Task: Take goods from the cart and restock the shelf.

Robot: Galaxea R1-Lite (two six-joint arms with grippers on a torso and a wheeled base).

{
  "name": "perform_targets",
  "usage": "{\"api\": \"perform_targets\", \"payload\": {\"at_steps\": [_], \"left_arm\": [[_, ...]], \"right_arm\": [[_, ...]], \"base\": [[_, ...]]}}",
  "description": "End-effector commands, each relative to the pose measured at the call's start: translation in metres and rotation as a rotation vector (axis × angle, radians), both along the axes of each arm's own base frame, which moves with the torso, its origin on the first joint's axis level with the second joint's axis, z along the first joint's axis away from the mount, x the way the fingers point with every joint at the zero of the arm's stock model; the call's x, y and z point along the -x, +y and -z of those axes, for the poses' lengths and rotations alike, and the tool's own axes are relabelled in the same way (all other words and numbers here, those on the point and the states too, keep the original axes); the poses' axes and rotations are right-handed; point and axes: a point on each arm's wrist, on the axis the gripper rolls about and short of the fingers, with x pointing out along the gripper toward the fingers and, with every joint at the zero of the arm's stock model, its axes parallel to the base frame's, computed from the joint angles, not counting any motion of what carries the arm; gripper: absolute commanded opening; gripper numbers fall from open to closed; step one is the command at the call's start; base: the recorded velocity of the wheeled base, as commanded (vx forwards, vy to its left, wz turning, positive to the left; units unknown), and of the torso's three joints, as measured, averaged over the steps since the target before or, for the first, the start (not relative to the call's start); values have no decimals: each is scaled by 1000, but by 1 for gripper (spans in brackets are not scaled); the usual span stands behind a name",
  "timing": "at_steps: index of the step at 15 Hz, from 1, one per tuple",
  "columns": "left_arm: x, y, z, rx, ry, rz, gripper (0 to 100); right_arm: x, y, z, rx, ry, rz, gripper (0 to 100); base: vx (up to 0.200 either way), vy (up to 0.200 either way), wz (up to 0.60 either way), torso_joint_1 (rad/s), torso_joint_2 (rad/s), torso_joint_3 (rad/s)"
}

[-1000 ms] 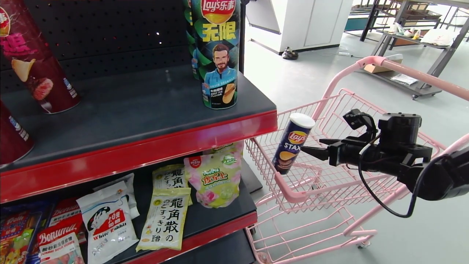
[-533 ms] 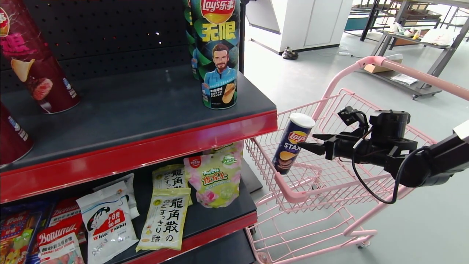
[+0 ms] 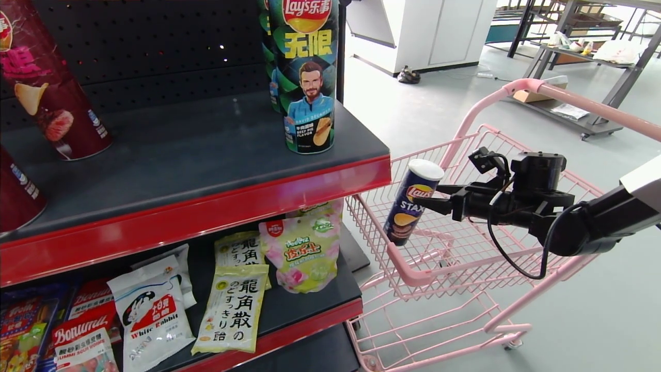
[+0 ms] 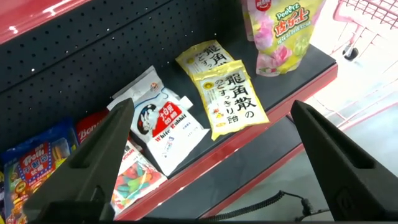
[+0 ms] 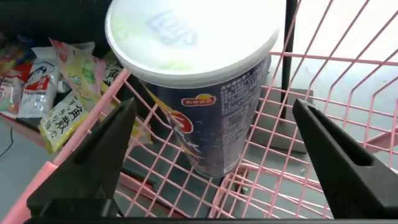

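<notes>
A dark blue chip can [image 3: 412, 202] with a white lid leans tilted in the near left corner of the pink cart [image 3: 408, 273]. My right gripper [image 3: 429, 198] is open at the can's upper part. In the right wrist view its fingers [image 5: 106, 155] stand wide on either side of the can [image 5: 217, 124], just below the lid. My left gripper [image 4: 211, 111] is open with nothing in it, hanging in front of the lower shelf's snack bags [image 4: 231, 93]. The upper shelf [image 3: 196, 150] holds a green-and-black chip can [image 3: 307, 77] and dark red cans [image 3: 51, 88].
The lower shelf [image 3: 310, 302] carries several flat snack bags, among them yellow ones [image 3: 235, 305], a pink-green pouch [image 3: 304, 250] and a white bag [image 3: 152, 315]. The upper shelf's red front lip [image 3: 206, 212] juts out beside the cart. Racks and a cabinet stand far behind.
My right gripper has moved left and slightly up toward the blue can, so its fingers now reach alongside it. The can and the shelf goods have not moved.
</notes>
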Motion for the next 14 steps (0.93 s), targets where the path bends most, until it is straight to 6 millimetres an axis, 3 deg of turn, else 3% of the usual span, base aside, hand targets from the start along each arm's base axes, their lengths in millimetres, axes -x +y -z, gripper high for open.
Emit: {"api": "perform_targets", "payload": {"at_steps": [1, 9, 10, 14], "left_arm": [[0, 0, 0, 0, 2, 1, 100], [-3, 0, 0, -4, 19, 0, 100], [-2, 0, 0, -4, 17, 2, 100], [-2, 0, 1, -4, 16, 0, 100]], "right_arm": [[-1, 1, 3, -1, 4, -10, 100], [-17, 24, 4, -19, -9, -50, 100], [-19, 26, 5, -19, -11, -50, 0], [-19, 31, 0, -22, -12, -12, 0]], "base": [[0, 0, 0, 0, 0, 0], [0, 0, 0, 0, 0, 0], [0, 0, 0, 0, 0, 0], [0, 0, 0, 0, 0, 0]]}}
